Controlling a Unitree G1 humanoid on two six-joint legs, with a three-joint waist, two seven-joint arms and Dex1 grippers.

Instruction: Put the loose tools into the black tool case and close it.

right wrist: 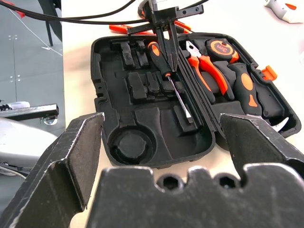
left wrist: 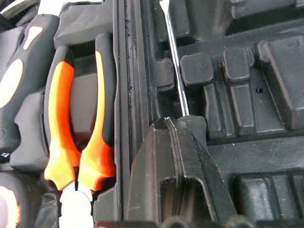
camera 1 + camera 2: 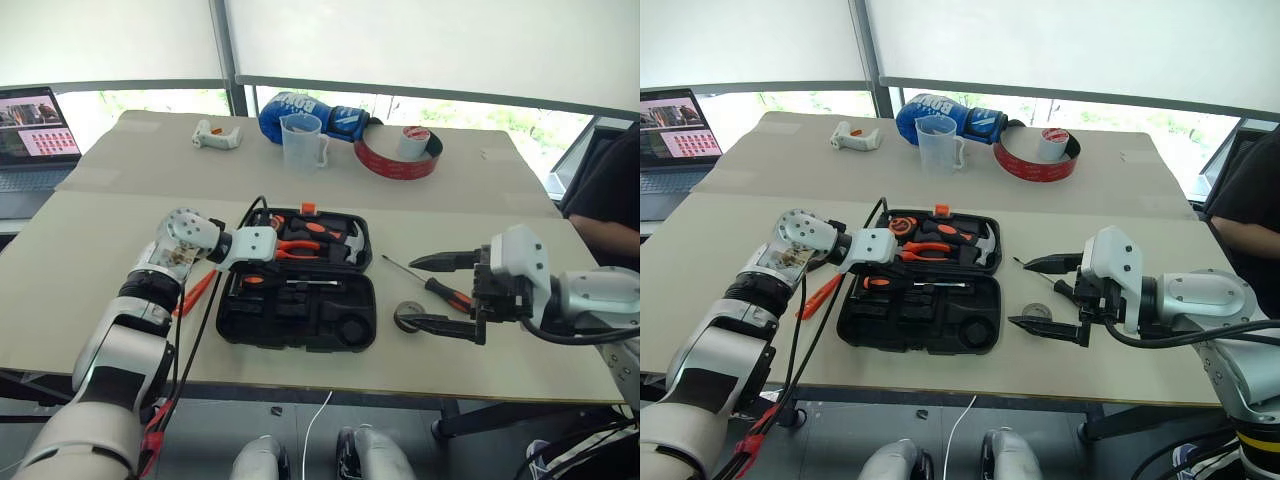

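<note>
The black tool case (image 3: 228, 322) lies open in the middle of the table. Its far half holds orange-handled pliers (image 3: 300, 250), a hammer and a tape measure. A black-and-orange screwdriver (image 1: 161, 61) lies in a slot of the near half. My left gripper (image 2: 178, 121) is shut just above it, not holding it. To the right of the case my right gripper (image 3: 410, 292) hovers open above the table. A second screwdriver (image 3: 445, 292) and a small dark tape roll (image 3: 407, 317) lie there. An orange tool (image 3: 197, 293) lies left of the case.
Black cables (image 3: 200, 335) run over the table's front edge left of the case. At the back stand a clear measuring jug (image 3: 303, 140), a blue boxing glove (image 3: 335, 120), a big red tape roll (image 3: 400, 158) and a white object (image 3: 217, 135). A laptop (image 3: 35, 130) sits far left; a person (image 3: 610, 190) sits at right.
</note>
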